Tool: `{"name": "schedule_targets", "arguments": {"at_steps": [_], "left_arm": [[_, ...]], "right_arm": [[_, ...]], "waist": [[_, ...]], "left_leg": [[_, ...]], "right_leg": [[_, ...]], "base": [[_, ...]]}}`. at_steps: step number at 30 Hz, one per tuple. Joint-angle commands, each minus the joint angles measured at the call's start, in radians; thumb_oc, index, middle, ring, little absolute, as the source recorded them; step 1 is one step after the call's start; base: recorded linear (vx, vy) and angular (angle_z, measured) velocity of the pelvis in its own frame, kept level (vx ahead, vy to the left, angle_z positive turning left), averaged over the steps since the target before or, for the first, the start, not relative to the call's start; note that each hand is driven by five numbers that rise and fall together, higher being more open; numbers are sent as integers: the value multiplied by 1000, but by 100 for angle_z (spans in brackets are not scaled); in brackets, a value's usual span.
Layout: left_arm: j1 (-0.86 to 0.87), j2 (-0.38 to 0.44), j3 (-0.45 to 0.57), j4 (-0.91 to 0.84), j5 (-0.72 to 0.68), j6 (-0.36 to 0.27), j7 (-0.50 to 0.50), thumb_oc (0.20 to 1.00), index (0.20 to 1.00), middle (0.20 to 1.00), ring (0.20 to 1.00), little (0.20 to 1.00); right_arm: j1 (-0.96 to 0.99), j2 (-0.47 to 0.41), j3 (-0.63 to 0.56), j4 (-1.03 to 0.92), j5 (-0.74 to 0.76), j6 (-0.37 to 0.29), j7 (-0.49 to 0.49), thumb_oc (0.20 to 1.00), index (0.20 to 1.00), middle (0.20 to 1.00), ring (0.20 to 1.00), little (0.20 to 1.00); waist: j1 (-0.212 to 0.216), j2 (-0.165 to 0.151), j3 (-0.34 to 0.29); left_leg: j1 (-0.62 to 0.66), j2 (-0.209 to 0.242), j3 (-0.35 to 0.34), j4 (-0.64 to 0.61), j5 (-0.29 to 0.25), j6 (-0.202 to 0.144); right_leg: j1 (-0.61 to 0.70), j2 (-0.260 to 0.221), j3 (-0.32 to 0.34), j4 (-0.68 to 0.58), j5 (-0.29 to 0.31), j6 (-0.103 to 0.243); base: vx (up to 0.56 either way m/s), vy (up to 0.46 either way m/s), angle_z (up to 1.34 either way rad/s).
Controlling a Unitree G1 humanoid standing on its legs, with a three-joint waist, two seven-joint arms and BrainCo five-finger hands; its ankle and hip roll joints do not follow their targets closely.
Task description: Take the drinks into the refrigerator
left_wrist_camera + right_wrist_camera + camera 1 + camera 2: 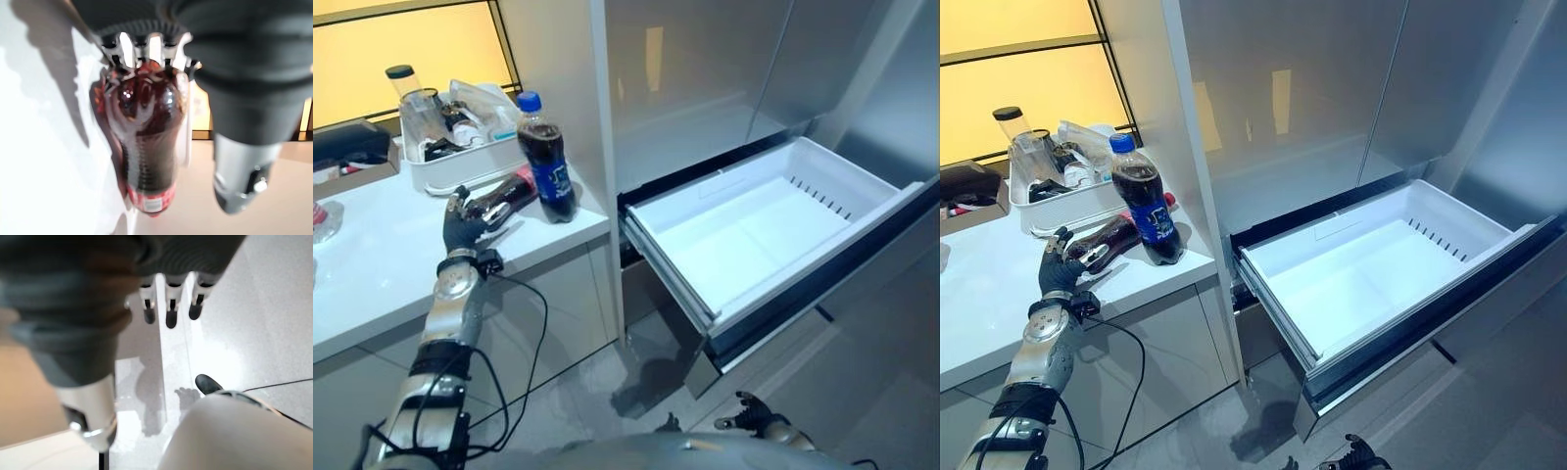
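While its left hand (pixel 462 223) is held open at a lying red-capped cola bottle (pixel 501 199) on the counter (pixel 372 264) — grasp step — lifting toward the open fridge drawer (pixel 754 230) follows; right hand (pixel 751 418) hangs relaxed, empty.

So the white counter (pixel 382 264) sits on the left, with the fridge right beside it on the right. The fridge's drawer (pixel 759 230) is pulled out toward the robot, low down, below the closed fridge doors (pixel 705 69). On the counter near its right edge there's an upright cola bottle (pixel 545 159), and just left of it a second cola bottle (pixel 502 199) lying on its side, with the left hand (pixel 462 223) on its near end. Behind both bottles is a tray (pixel 450 168) holding a blender jar (pixel 416 108) and other bits. The right hand (pixel 751 415) hangs low over the floor, in front of the drawer.
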Motion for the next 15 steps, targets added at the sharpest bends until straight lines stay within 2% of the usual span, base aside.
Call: {"name": "schedule_targets", "arguments": {"at_steps": [1, 7, 10, 11, 12, 13, 14, 15], "left_arm": [[-50, -11, -15, -25, 51, -17, -25, 1000, 1000, 1000, 1000, 1000], [-32, 1, 2, -68, 93, -25, -11, 1000, 1000, 1000, 1000, 1000], [-23, 72, 5, -103, 230, -6, -14, 1000, 1000, 1000, 1000, 1000], [-23, 73, 5, -103, 231, -6, -14, 1000, 1000, 1000, 1000, 1000], [-21, 98, 10, -113, 264, 0, -15, 1000, 1000, 1000, 1000, 1000], [-47, 172, 4, -104, 359, 26, -30, 1000, 1000, 1000, 1000, 1000], [-48, 173, 3, -104, 359, 26, -30, 1000, 1000, 1000, 1000, 1000], [-84, 243, -12, -90, 425, 45, -43, 1000, 1000, 1000, 1000, 1000]], "right_arm": [[-53, 36, 12, 38, 18, -17, 10, 1000, 1000, 1000, 1000, 1000], [-51, 30, 5, 34, 20, -22, 10, 1000, 1000, 1000, 1000, 1000], [-47, 20, -2, 31, 17, -25, 14, 1000, 1000, 1000, 1000, 1000], [-47, 21, -2, 31, 17, -25, 14, 1000, 1000, 1000, 1000, 1000], [-45, 19, -4, 29, 17, -26, 17, 1000, 1000, 1000, 1000, 1000], [-36, 7, -8, 26, 16, -26, 23, 1000, 1000, 1000, 1000, 1000], [-36, 8, -8, 25, 16, -26, 24, 1000, 1000, 1000, 1000, 1000], [-29, 1, -7, 19, 18, -22, 29, 1000, 1000, 1000, 1000, 1000]], "waist": [[-13, -4, 50], [-8, -7, 53], [-4, -7, 53], [-4, -8, 53], [-4, -8, 52], [-4, -6, 51], [-4, -7, 52], [-5, -4, 50]], "left_leg": [[10, -53, -7, 2, -79, 38], [8, -55, -10, 2, -79, 39], [8, -56, -11, 2, -80, 39], [8, -56, -11, 2, -80, 39], [8, -56, -11, 2, -81, 39], [7, -57, -12, 2, -80, 39], [8, -57, -12, 2, -80, 39], [8, -57, -12, 2, -79, 38]], "right_leg": [[58, 2, -16, 31, -55, 52], [59, 1, -19, 31, -54, 52], [58, 0, -20, 32, -54, 53], [59, 0, -20, 32, -54, 54], [59, 0, -20, 32, -54, 54], [60, -1, -22, 32, -53, 55], [60, -1, -22, 32, -53, 55], [60, -2, -24, 33, -54, 57]], "base": [[0, 0, 0], [0, 0, 0], [0, 0, 0], [0, 0, 0], [0, 0, 0], [0, 0, 0], [0, 0, 0], [0, 0, 0]]}}
